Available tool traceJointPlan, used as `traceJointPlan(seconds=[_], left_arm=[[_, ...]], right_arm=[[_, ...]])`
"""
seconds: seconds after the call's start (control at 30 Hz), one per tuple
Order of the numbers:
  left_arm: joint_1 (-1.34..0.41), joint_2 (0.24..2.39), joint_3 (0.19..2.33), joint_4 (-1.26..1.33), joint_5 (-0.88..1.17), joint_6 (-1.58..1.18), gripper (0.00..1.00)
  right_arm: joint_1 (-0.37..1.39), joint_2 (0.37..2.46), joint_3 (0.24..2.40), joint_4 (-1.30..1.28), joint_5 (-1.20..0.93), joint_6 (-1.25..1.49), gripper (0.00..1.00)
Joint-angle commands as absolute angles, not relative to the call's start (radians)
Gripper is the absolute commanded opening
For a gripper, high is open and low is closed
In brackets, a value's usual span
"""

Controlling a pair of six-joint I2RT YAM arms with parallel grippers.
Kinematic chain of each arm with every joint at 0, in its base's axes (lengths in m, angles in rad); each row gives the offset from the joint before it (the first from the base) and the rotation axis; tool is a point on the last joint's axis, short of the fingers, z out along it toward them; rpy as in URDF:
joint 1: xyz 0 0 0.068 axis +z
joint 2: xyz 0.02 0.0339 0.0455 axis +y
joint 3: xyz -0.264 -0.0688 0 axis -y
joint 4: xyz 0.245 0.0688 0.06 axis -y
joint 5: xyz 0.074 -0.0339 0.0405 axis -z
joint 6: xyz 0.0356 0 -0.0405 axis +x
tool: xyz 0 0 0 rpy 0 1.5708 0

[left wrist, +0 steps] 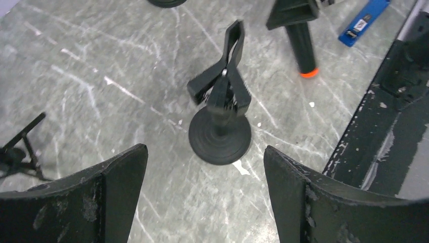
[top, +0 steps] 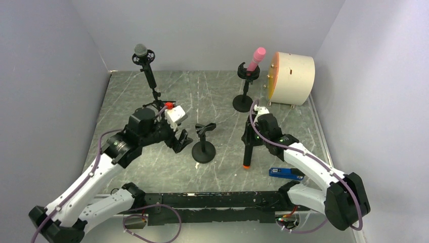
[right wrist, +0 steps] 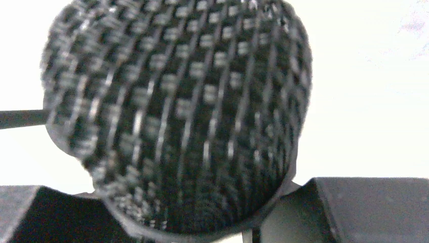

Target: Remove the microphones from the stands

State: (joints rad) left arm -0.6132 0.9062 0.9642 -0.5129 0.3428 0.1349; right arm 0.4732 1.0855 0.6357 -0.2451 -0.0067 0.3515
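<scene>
A black microphone with an orange end (top: 247, 152) hangs tail-down just above the table, to the right of the empty black clip stand (top: 204, 146). My right gripper (top: 251, 132) is shut on its upper part. In the right wrist view its mesh head (right wrist: 177, 111) fills the frame between the fingers of my right gripper (right wrist: 202, 223). My left gripper (top: 183, 143) is open and empty, just left of the stand. In the left wrist view my left gripper (left wrist: 205, 154) faces the stand (left wrist: 221, 101), with the microphone's handle (left wrist: 302, 48) beyond it.
A grey-headed microphone (top: 140, 50) sits on a tall stand at the back left. A pink microphone (top: 256, 58) sits in a short stand at the back, beside a white drum (top: 294, 77). A blue object (top: 286, 173) lies near the front right. Side walls close by.
</scene>
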Motion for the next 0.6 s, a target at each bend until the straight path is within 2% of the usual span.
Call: traceJointPlan(seconds=[0.0,0.3,0.57], left_arm=[[-0.617,0.806,0.868,-0.491,0.188,0.083,0.88],[-0.616,0.663,0.742,-0.422,0.047,0.070,0.89],[-0.616,0.639,0.738,-0.457,-0.023,0.056,0.89]], right_arm=[[0.468,1.097,0.595,-0.250,-0.013,0.408,0.24],[0.467,1.176,0.543,-0.214,0.004,0.512,0.28],[0.471,1.276,0.549,-0.203,0.004,0.498,0.39]])
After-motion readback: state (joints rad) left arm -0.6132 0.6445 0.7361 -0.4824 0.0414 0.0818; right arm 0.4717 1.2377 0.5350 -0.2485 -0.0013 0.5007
